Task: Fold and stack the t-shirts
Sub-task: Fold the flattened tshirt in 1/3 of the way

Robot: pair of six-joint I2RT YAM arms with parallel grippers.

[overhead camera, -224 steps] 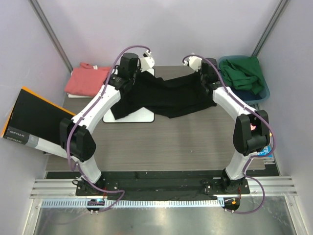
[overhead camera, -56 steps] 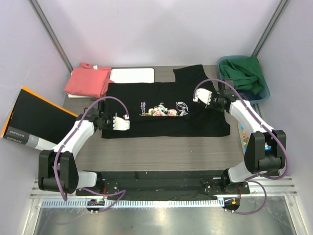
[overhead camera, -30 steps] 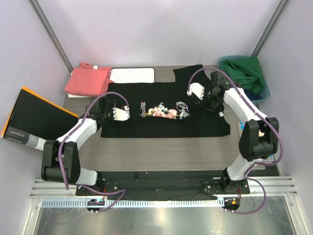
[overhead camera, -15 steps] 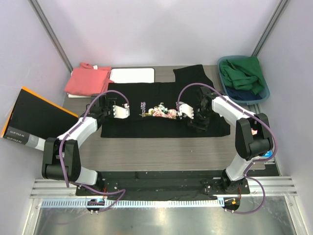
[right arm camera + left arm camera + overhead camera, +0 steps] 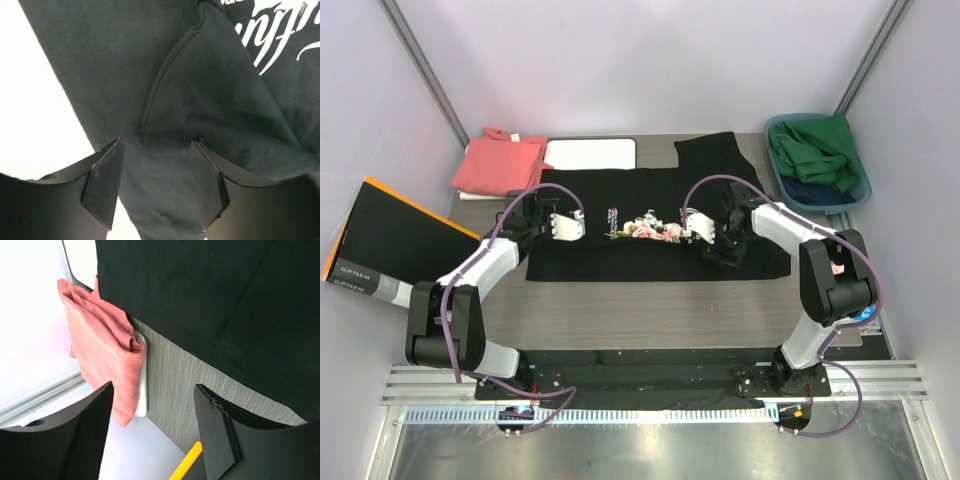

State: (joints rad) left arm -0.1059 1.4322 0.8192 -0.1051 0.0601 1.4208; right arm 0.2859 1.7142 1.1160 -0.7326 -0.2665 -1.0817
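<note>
The black t-shirt [image 5: 640,258] lies spread flat in the middle of the table [image 5: 650,300], with the flower print [image 5: 655,230] facing up. Its long axis runs from left to right, along the near edge. One part of it [image 5: 710,150] sticks out toward the far side. The salmon-pink tee [image 5: 500,162] is already folded and sits at the far left corner, just beside the left end of the black one.

In the right wrist view a small triangular flap [image 5: 200,100] of the black cloth lies folded over beside the white script lettering [image 5: 280,35]. Its lower edge lies right between the fingers of the right gripper [image 5: 157,141]. These fingers are spread apart and I see nothing pinched between them.

The left gripper [image 5: 152,387] hangs over the left end of the shirt, fingers also spread and empty, with bare table below it.

I judge the right arm is the nearer one to the flap. It needs only to descend and close on it.
</note>
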